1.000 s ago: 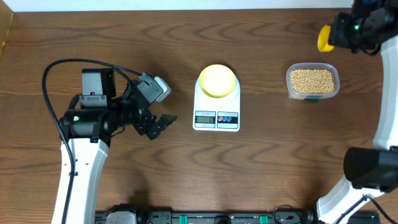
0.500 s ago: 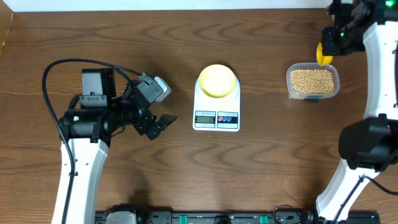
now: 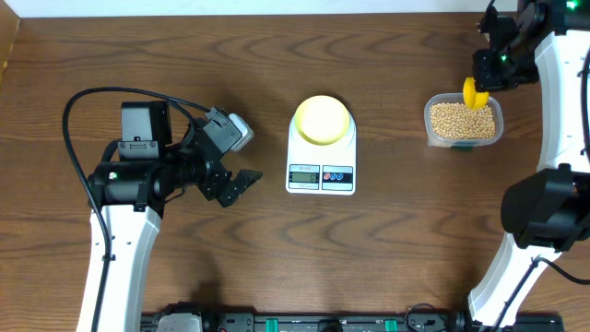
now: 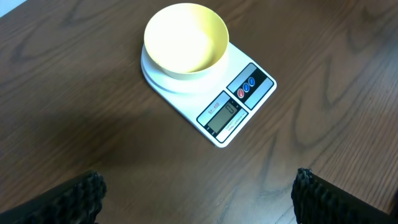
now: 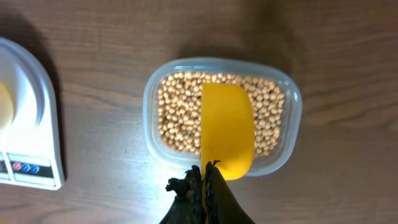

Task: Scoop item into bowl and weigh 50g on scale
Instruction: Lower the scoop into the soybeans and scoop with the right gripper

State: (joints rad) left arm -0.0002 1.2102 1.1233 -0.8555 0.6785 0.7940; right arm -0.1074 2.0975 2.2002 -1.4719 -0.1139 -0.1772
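The right gripper is pinched tight on the near end of the yellow measuring scoop. Its fingers are pressed together there, so the handle itself is mostly hidden. The scoop hangs over the clear plastic tub, its cup turned on edge above the soybeans and covering the middle of the heap. I cannot tell whether its lip touches the beans or floats just above them. It is probably held edge-first like this so that a dip and a turn of the wrist can fill it.

The pale yellow-green bowl sits centred on the round platform of the white kitchen scale and is empty, with no bean in it yet. It stands there so that each scoopful registers as it lands. The display is lit and reads 0.

The left gripper hangs with its fingers spread wide and nothing between them, parked left of the scale and well clear of the path from tub to bowl. All the beans lie in the tub, so the weighing has not started.
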